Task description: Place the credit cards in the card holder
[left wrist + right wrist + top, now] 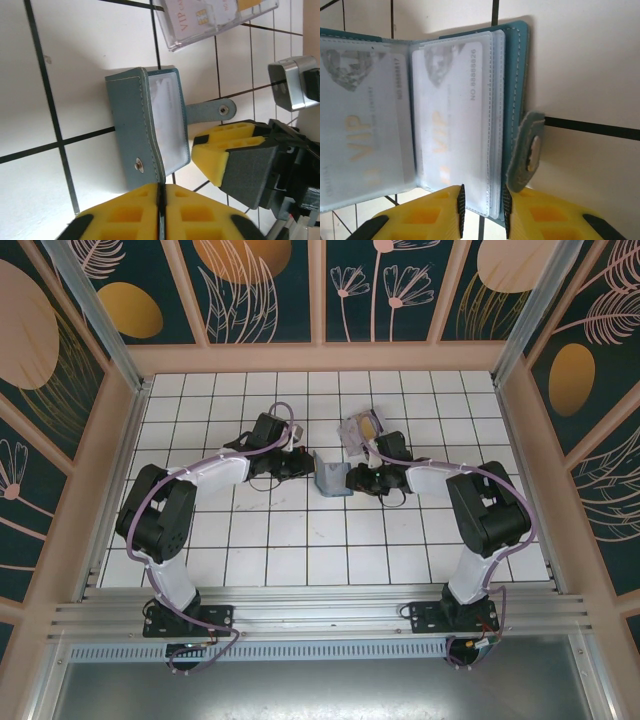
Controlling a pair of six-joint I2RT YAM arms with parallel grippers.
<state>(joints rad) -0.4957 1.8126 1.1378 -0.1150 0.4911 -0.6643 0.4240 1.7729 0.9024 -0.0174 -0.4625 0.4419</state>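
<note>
1. Stage: the card holder [332, 480] was still being opened. As judged from the layout, no card was yet at a slot.
2. Card holder: it lay with its right leaf flat on the counter [300, 560] and its left leaf raised, spread in a V at the centre of the top view, between the two hands.
3. Left hand [160, 196]: its yellow pads [125, 215] were closed on the edge of the outer teal leaf at the bottom of the left wrist view, just below the snap stud [140, 165].
4. Right hand [482, 207]: its pads were apart at the edge of the right leaf at the bottom centre of the right wrist view. The strap tab [527, 150] hung just beside its right-of-frame pad.
5. Sleeves: VIP-printed cards showed behind the clear plastic. Whether a free sleeve remained could not be told.
6. Credit cards [362, 428]: a small bunch, one gold-yellow, lay on the counter just above the holder in the top view. It was near the right hand and not touching the holder.
7. Next move, as a judgement: one hand would need to fetch a card, and the right hand was the nearer. The other would need to keep its grip so that the V did not fall shut. The card would then have to meet a sleeve mouth edge-on.
</note>
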